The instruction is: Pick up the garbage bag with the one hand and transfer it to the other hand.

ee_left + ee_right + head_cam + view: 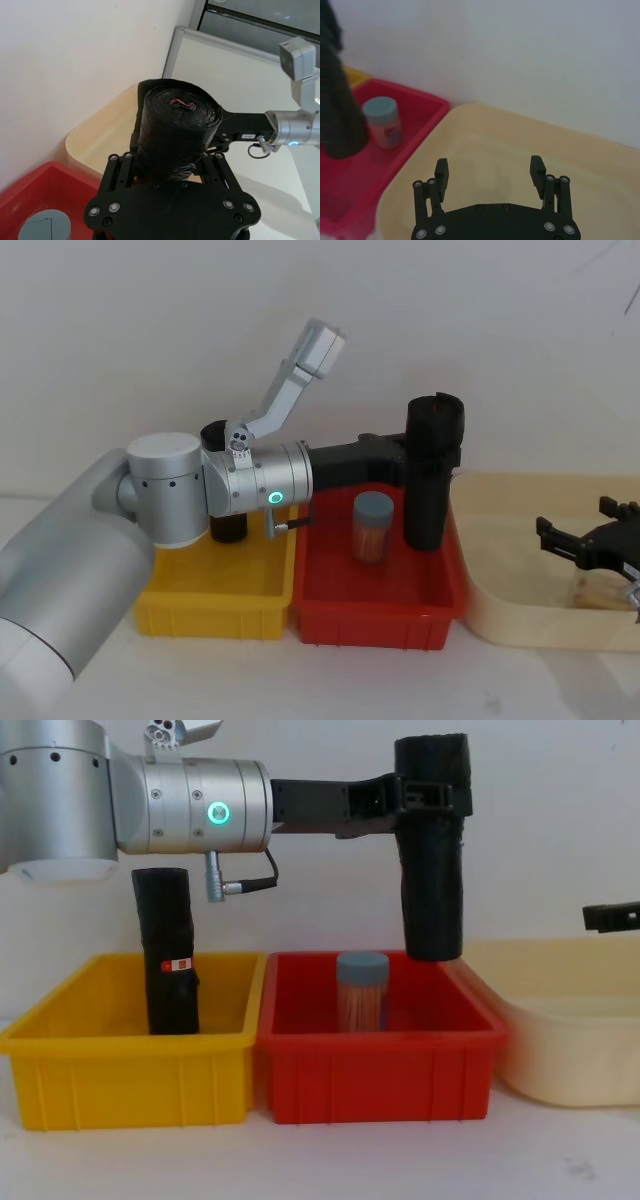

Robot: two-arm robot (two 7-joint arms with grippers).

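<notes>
The garbage bag (430,485) (432,890) (335,115), a tall plain black roll, hangs upright over the right rear part of the red bin (375,615), its bottom near rim height. My left gripper (438,440) (432,795) (167,167), on the silver wrist with the green ring, is shut on the roll's upper part. The roll's wound end (180,107) faces the left wrist camera. My right gripper (572,522) (489,165) (610,915) hovers open and empty over the cream tub (520,620), well to the right of the bag.
A blue-lidded jar (372,528) (361,990) stands in the red bin just left of the bag. In the yellow bin (130,1050) stands a second black roll (168,955) with a red-and-white sticker. A white wall runs close behind the bins.
</notes>
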